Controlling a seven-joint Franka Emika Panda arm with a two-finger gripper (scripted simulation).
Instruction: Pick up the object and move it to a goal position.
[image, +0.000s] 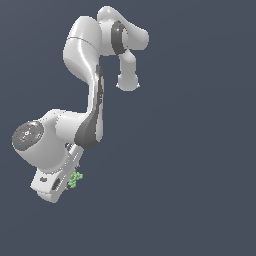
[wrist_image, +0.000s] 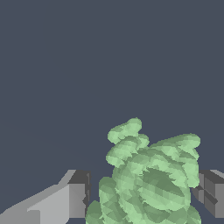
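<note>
One green object between claw fingers, orientation unclear.

The object is a tiny light-green cluster of knobbly beads, low on the exterior view's left, tucked against the tip of the white gripper. From the wrist it bulges as lumpy rounded lobes between the two grey fingers, one arm poking outward

The arm looks like smooth, glossy white plastic with dark matt joint bands, the gripper has flat, matt grey fingers, and the light-green object is knobbly, beaded and softly shiny like moulded plastic.
</note>
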